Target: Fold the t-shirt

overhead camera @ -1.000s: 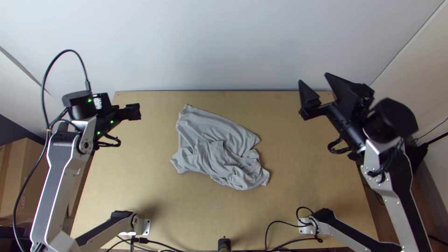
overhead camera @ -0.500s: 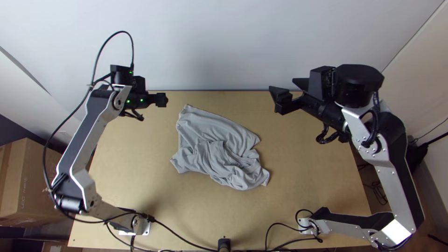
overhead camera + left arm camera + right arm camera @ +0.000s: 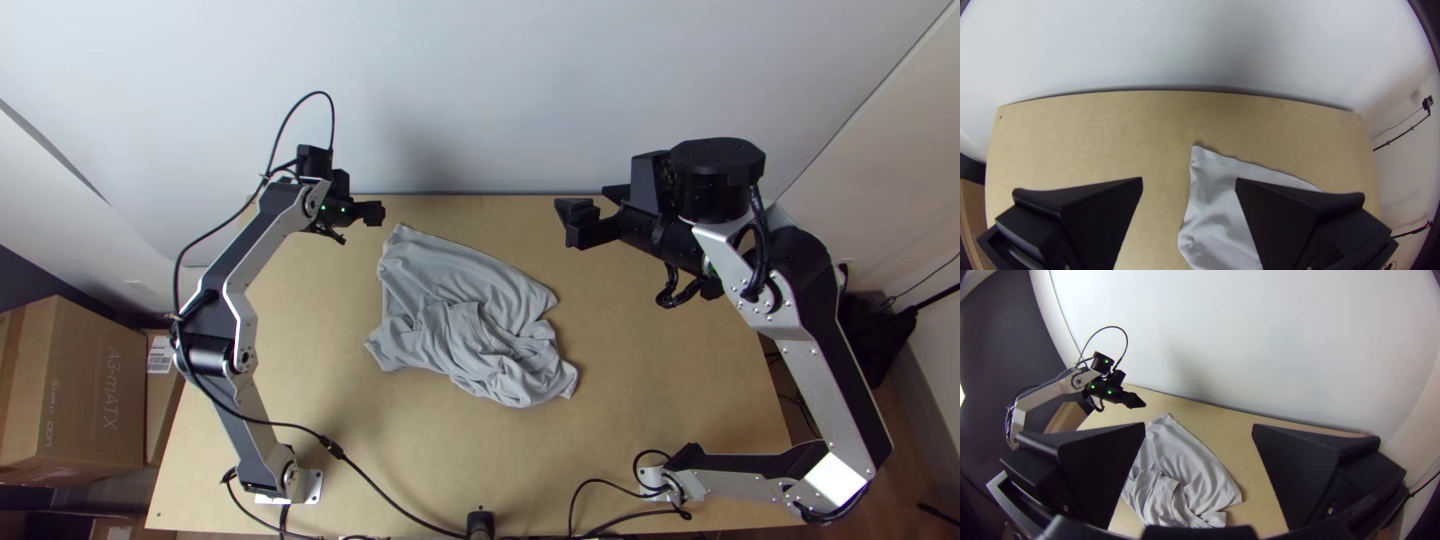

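In the top view my left gripper (image 3: 372, 213) hangs near the shirt's far left corner, above the table. My right gripper (image 3: 580, 215) is up at the right, beyond the shirt's right side. The light grey t-shirt (image 3: 450, 275) lies mid-table, fairly flat at its far part and bunched toward the near side. In the left wrist view the left gripper (image 3: 1189, 185) stands open, with part of the shirt (image 3: 1215, 200) beneath. The right gripper (image 3: 1199, 432) is also open in the right wrist view, where the shirt (image 3: 1180, 455) lies below. Neither touches the cloth.
A pale wall (image 3: 480, 90) rises behind the table's far edge. Cardboard boxes (image 3: 75, 380) stand off the table's left side. Black cables run along the table's near edge, and bare tabletop (image 3: 670, 370) lies right of the shirt.
My left gripper has moved right, toward the shirt's far corner. My right gripper has swung left and now points more across the table. The shirt lies as before.
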